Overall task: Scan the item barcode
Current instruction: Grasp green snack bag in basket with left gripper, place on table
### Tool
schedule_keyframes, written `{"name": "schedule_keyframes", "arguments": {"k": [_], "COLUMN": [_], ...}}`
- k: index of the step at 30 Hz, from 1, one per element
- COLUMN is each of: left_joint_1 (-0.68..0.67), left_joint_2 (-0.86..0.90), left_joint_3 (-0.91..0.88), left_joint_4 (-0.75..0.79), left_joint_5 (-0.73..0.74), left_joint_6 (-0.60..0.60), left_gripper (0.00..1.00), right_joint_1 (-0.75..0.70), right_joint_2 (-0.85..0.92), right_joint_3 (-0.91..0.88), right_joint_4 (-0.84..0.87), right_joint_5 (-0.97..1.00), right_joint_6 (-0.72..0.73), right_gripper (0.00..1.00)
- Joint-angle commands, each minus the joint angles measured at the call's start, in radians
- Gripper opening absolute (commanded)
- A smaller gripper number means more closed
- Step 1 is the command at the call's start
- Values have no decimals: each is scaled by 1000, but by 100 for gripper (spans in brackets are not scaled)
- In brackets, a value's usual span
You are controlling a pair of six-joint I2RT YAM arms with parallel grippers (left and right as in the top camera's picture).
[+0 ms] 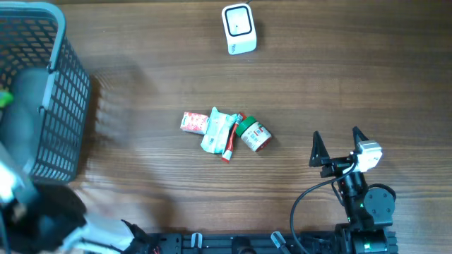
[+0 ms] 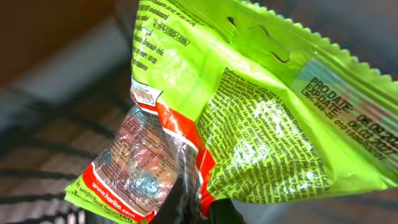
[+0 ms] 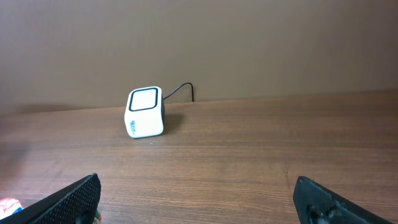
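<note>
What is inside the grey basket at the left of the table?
The left arm is at the basket. In the wrist view, the left gripper is shut on a green snack bag. Part of the basket floor is in view, and no other items can be seen there.

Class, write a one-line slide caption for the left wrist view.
The left claw grips a crinkled green sweet packet, basket bars blurred behind.

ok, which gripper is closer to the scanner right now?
Right. The right gripper sits open in front of the scanner, facing it. The left gripper is far off at the basket, shut on a green packet.
</note>
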Motion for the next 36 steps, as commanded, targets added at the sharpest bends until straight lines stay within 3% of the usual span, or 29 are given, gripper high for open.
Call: {"name": "schedule_keyframes", "arguments": {"k": [1,6,11,14,18,23,29,30,31,34,36], "left_joint_1": [-2,-80,-395,-577,-735,-775,-779,-786,-792,-816,-832], "left_joint_2": [-224,-423,-464,-433,-356,-180,11,39,57,73,51], "left_joint_3": [61,61,24,-106,-395,-695,-787,-787,-787,-786,-773], "left_joint_4": [6,-169,-371,-423,-328,-67,128,137,142,145,137], "left_joint_5": [134,350,319,175,139,102,153,193,217,246,246], "left_joint_6": [-85,-163,-165,-210,-277,-341,-366,-366,-366,-366,-360], "left_gripper": [4,4,4,4,4,4,4,15,43,66,99], "right_joint_1": [-5,-5,-5,-5,-5,-5,-5,-5,-5,-5,-5], "right_joint_2": [-4,-4,-4,-4,-4,-4,-4,-4,-4,-4,-4], "right_joint_3": [-1,-1,-1,-1,-1,-1,-1,-1,-1,-1,-1], "right_joint_4": [5,5,5,5,5,5,5,5,5,5,5], "right_joint_5": [-2,-2,-2,-3,-2,-2,-3,-2,-2,-2,-3], "right_joint_6": [9,10,9,10,10,10,10,9,10,10,10], "right_gripper": [100,100,100,100,100,100,100,100,100,100,100]}}
